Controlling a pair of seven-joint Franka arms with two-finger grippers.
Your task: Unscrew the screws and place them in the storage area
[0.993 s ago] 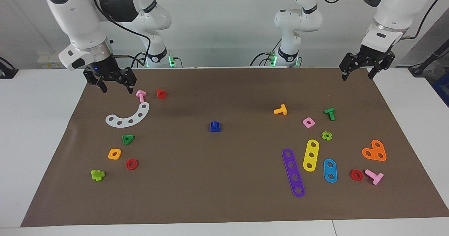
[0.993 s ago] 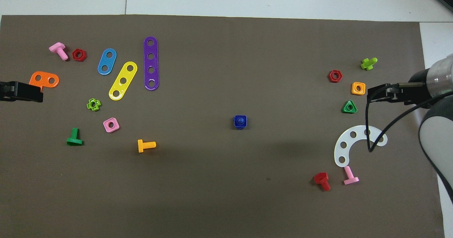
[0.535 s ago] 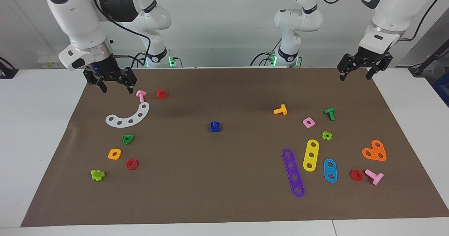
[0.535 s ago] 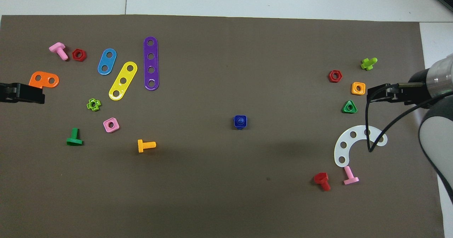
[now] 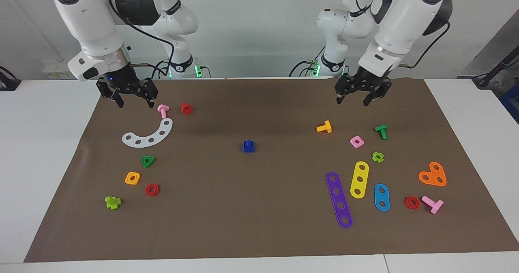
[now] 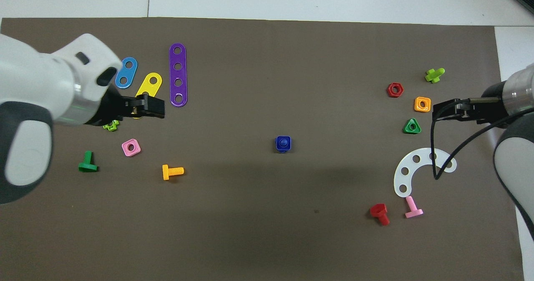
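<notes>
The dark-blue bolt [image 5: 248, 145] stands head-down in a flat blue square nut at the middle of the brown mat; it also shows in the overhead view [image 6: 283, 143]. My left gripper [image 5: 352, 99] is open and empty, up in the air over the mat around the yellow strip, well apart from the blue bolt. In the overhead view the left gripper [image 6: 153, 107] covers part of the yellow strip. My right gripper [image 5: 136, 103] is open and empty, waiting over the mat by the white curved strip [image 5: 148, 135]; it also shows in the overhead view [image 6: 441, 112].
Toward the left arm's end lie a purple strip [image 6: 178, 74], blue strip [image 6: 126, 72], pink nut [image 6: 131, 147], green bolt [image 6: 87, 162] and orange heart plate [image 5: 433, 174]. Toward the right arm's end lie a pink bolt [image 5: 163, 110], red bolt [image 5: 186, 108] and several nuts [image 6: 422, 104].
My left arm has swung in from the left arm's end of the table toward the middle, gripper still open. The right arm and the blue bolt have not moved.
</notes>
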